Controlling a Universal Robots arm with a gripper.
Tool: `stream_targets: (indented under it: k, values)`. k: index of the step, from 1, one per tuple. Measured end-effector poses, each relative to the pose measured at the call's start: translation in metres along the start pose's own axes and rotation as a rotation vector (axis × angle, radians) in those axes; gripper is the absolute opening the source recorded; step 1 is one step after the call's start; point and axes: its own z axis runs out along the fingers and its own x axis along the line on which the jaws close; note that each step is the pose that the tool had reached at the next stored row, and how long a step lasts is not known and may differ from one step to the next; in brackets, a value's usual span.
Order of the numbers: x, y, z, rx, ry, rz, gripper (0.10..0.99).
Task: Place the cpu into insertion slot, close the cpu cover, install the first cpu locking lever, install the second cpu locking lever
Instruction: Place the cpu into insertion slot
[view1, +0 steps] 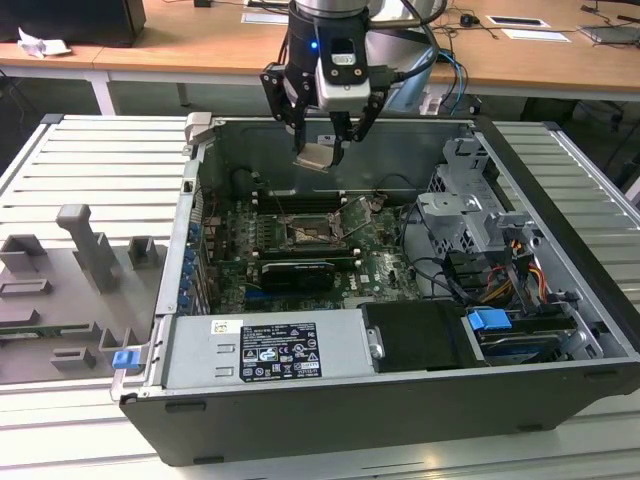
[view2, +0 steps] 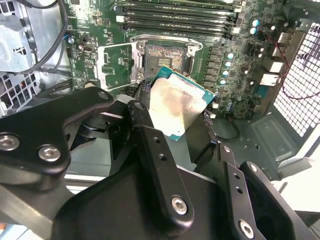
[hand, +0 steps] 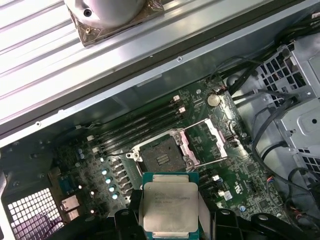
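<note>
I see the dark metal computer case (view1: 330, 425), opened, and inside it the flat green board (view1: 385, 262) with the square dark socket (hand: 159, 157). Just beside the socket, its thin silvery cover (hand: 216, 138) is swung open. Above the socket, my black gripper (view1: 320, 145) clamps the small square chip (hand: 170, 206), with its pale metal face, by the edges.

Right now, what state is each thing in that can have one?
cpu: held in the hand, clear of the slot, not seated.
insertion slot: empty, uncovered.
cpu cover: swung open beside the slot.
hand: shut on the cpu.
computer case: lying flat, open side up.
</note>
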Motion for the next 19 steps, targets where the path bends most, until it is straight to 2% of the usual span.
stream_targets:
  k: [19]
  values:
    - [0.0, -0.0002, 0.0017, -0.002, -0.008, 0.089, 0.529]
